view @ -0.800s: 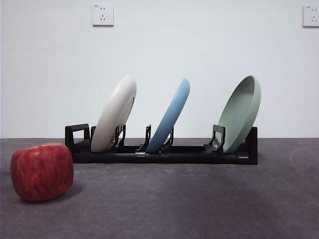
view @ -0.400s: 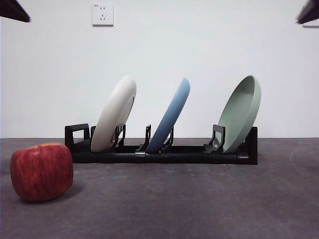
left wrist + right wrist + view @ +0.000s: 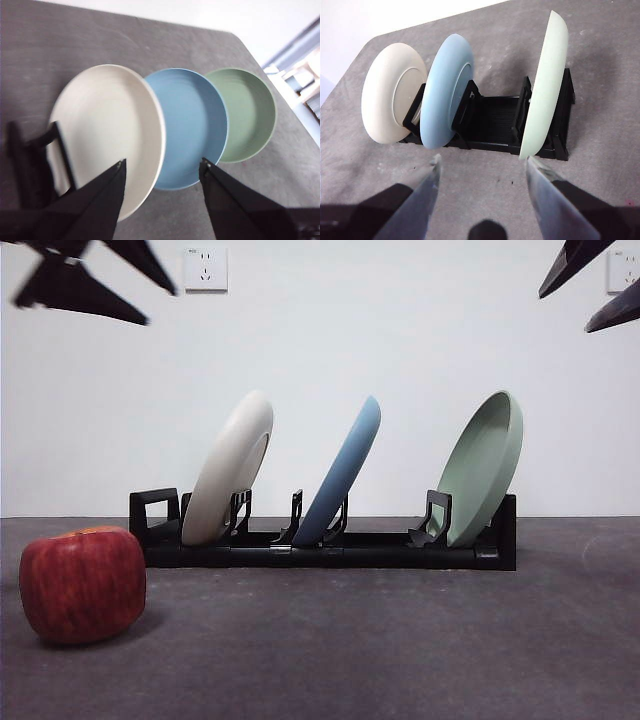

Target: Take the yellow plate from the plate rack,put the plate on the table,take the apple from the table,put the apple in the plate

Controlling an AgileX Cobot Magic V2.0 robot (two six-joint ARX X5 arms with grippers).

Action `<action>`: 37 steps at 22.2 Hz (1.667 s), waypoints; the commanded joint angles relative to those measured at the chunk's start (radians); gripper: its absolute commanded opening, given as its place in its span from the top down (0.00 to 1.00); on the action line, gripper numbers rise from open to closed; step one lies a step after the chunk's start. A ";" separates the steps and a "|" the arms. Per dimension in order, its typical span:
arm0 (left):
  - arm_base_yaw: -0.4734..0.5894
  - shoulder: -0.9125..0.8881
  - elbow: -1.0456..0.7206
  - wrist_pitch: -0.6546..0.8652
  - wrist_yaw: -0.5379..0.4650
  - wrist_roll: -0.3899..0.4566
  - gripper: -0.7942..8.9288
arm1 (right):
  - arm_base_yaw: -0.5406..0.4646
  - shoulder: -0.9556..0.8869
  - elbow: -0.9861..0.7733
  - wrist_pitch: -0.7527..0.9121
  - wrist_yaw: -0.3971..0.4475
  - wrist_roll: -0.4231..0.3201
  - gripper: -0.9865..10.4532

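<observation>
Grippers, left (image 3: 161,167) and right (image 3: 482,165), both part open, empty; grasp yellow plate (image 3: 229,470), centre-left, by upper rim, lifting clear of plate rack (image 3: 320,546).

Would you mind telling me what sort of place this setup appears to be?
Probably an indoor lab or test bench: a bare white wall with an outlet, a plain grey table, and staged props, namely a plate rack and an apple.

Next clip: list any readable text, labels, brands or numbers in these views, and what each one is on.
Readable text: none.
The wall socket has a tiny mark at its top left corner, too small to read.
The yellow plate, blue plate, green plate, plate rack and apple show no print.
</observation>
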 commanded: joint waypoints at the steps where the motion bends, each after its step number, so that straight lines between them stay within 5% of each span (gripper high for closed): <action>1: -0.039 0.089 0.083 -0.030 -0.026 0.025 0.66 | 0.003 0.000 0.005 0.006 0.000 -0.008 0.66; 8: -0.146 0.363 0.334 -0.138 -0.151 0.063 0.66 | 0.003 0.000 0.005 0.005 0.001 -0.008 0.67; 16: -0.199 0.454 0.346 -0.104 -0.202 0.068 0.71 | 0.003 0.000 0.005 0.006 0.006 -0.008 0.67; 18: -0.202 0.450 0.349 -0.098 -0.201 0.070 0.94 | 0.002 0.000 0.005 0.006 0.006 -0.008 0.67; 25: -0.215 0.409 0.446 -0.239 -0.192 0.075 0.93 | 0.002 0.000 0.005 0.006 0.010 -0.008 0.67; 30: -0.273 0.306 0.560 -0.505 -0.170 0.216 0.93 | 0.002 0.000 0.005 0.006 0.010 -0.008 0.67; 35: -0.431 0.110 0.562 -0.682 -0.187 0.306 0.93 | 0.002 0.000 0.005 0.008 0.010 -0.008 0.67; 37: -0.540 0.062 0.561 -0.716 -0.303 0.305 0.93 | 0.002 0.000 0.005 0.017 0.010 -0.008 0.67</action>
